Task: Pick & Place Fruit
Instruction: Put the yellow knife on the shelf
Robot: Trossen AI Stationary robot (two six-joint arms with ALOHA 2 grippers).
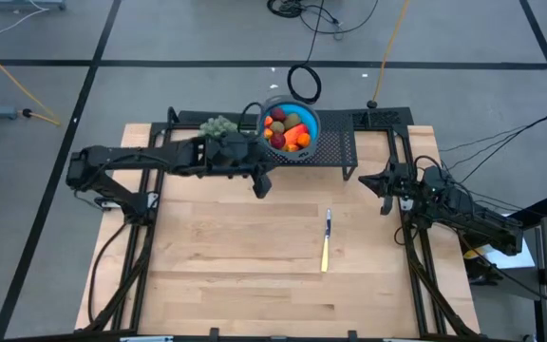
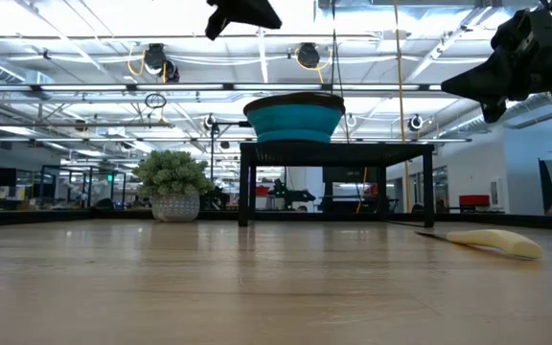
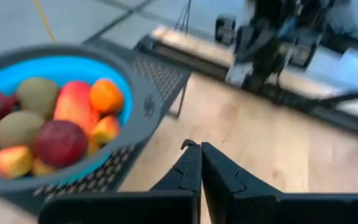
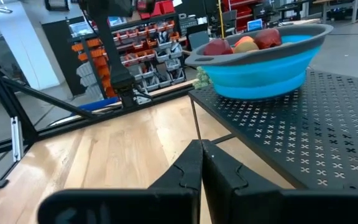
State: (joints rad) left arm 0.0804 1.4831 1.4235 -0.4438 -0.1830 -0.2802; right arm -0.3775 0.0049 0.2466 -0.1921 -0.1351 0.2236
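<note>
Several toy fruits (image 1: 288, 128), red, orange and brownish-green, lie heaped in a blue bowl with a grey rim (image 3: 143, 102). The bowl stands on a black perforated stand (image 1: 335, 147) at the table's far edge. My left gripper (image 3: 201, 149) hovers shut and empty above the table, just to the near left of the bowl (image 1: 263, 186). My right gripper (image 4: 202, 146) is shut and empty too, held off at the table's right side (image 1: 385, 197), level with the stand's top.
A thin knife with a pale yellow handle (image 1: 327, 242) lies on the wooden table right of centre. A pale green bushy plant in a pot (image 2: 172, 182) stands at the far edge, left of the bowl. Bare wood stretches across the near half.
</note>
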